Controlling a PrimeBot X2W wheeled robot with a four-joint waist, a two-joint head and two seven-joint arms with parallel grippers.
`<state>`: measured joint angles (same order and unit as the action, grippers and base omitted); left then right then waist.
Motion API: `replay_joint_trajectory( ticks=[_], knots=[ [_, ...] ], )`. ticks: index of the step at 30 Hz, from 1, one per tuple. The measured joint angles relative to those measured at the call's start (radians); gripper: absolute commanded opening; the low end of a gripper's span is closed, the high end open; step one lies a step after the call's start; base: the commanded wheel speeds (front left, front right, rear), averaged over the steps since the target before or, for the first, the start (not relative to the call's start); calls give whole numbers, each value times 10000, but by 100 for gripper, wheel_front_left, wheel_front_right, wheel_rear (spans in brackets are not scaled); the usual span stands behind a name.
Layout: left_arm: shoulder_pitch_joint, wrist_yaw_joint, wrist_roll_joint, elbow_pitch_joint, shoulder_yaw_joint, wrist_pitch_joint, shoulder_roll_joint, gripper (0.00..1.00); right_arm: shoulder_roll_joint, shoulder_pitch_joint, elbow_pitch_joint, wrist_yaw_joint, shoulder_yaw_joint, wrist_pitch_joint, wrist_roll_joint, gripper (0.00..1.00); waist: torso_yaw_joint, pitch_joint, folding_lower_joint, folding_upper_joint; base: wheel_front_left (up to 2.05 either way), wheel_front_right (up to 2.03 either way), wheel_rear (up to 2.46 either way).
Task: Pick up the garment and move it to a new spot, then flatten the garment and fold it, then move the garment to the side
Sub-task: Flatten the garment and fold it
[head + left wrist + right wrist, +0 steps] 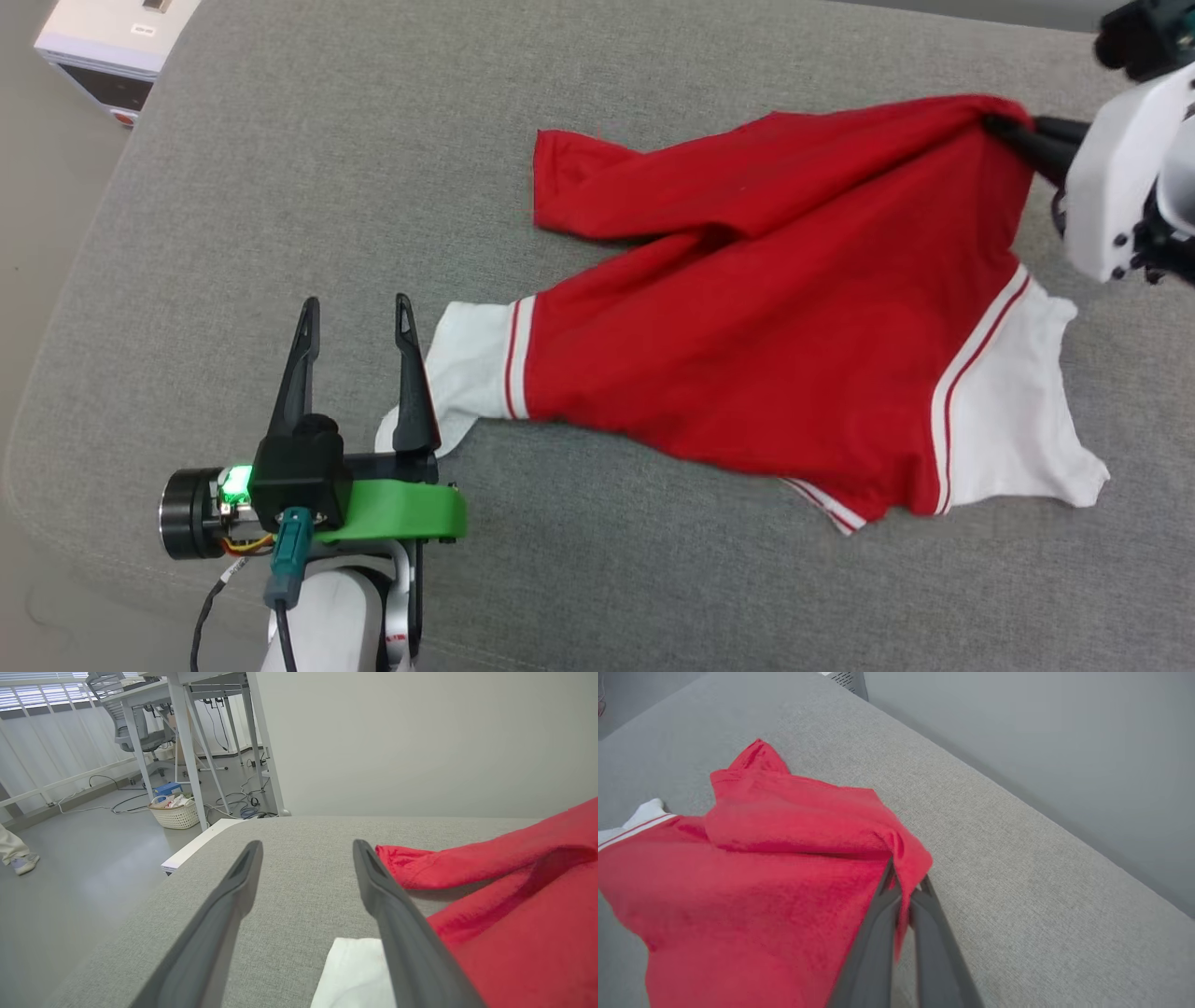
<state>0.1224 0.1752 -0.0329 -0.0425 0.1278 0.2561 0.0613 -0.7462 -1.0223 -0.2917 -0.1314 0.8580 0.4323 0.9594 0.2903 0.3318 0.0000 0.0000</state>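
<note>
The garment point(766, 327), a red T-shirt with white sleeves and red-white stripe trim, lies spread on the grey cushion point(373, 187). My right gripper point(1013, 129) at the upper right is shut on the garment's far red edge, which bunches at the fingertips; in the right wrist view red cloth point(794, 858) drapes over that gripper point(903, 877). My left gripper point(358, 311) stands open at the lower left, its right finger point(411, 383) above the left white sleeve point(471, 359). The left wrist view shows that gripper point(306, 847) with the white sleeve point(355, 970) and red cloth point(514, 896) at its right.
The cushion's rounded left edge point(56, 355) drops to the floor. A white box point(112, 47) sits beyond the far left corner. A wall point(420, 742) rises behind the cushion; desks, a basket point(175, 812) and a person's foot point(21, 861) are off to the left.
</note>
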Motion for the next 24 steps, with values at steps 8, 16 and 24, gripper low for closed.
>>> replay_joint_trajectory(
  ticks=[8,16,24],
  knots=[
    [37,-6,0,-19,303,0,-27,100,-249,-662,-1787,0,-968,-144,-385,0,47,488,0,0,0,0,0],
    [231,84,-2,-21,531,0,-40,100,-270,-901,-4521,0,-1927,-504,-963,0,304,983,1,0,0,0,0],
    [301,221,-4,-4,591,0,-46,100,-31,-749,-6151,0,-2249,-957,-1358,0,398,1103,1,0,0,0,0]
  ],
)
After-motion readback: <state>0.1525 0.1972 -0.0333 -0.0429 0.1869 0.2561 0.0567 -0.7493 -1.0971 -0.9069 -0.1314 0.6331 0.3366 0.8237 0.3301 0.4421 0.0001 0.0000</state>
